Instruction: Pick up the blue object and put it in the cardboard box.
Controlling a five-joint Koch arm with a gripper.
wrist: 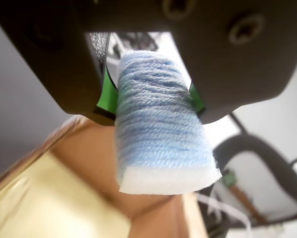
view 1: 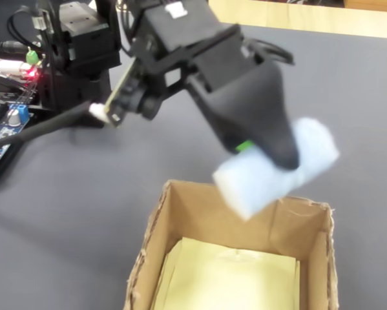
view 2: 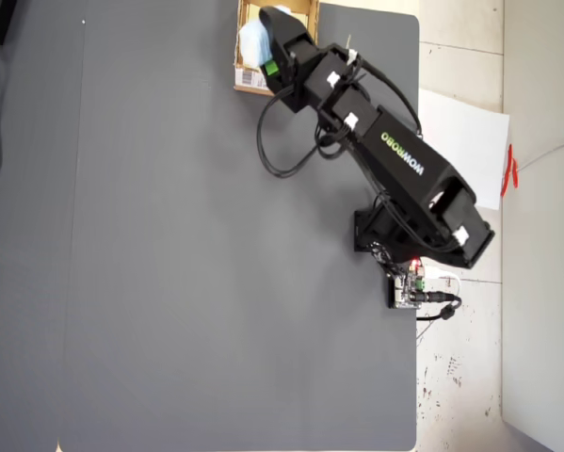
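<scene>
The blue object point(wrist: 158, 124) is a pale blue yarn-wound foam roll, clamped between my gripper point(wrist: 150, 101) with green pads point(wrist: 104, 94) pressed on both its sides. In the fixed view the gripper point(view 1: 267, 158) holds the blue object point(view 1: 271, 177) in the air just above the far wall of the open cardboard box point(view 1: 187, 206), whose pale yellow inside shows below. Seen from overhead, the blue object point(view 2: 252, 40) hangs over the cardboard box point(view 2: 251, 79) at the mat's top edge, with the gripper point(view 2: 268, 47) over it.
The arm's base and circuit boards point(view 1: 12, 110) stand at the left of the fixed view. A dark grey mat point(view 2: 169, 264) covers the table. White paper point(view 2: 465, 141) lies off the mat to the right in the overhead view.
</scene>
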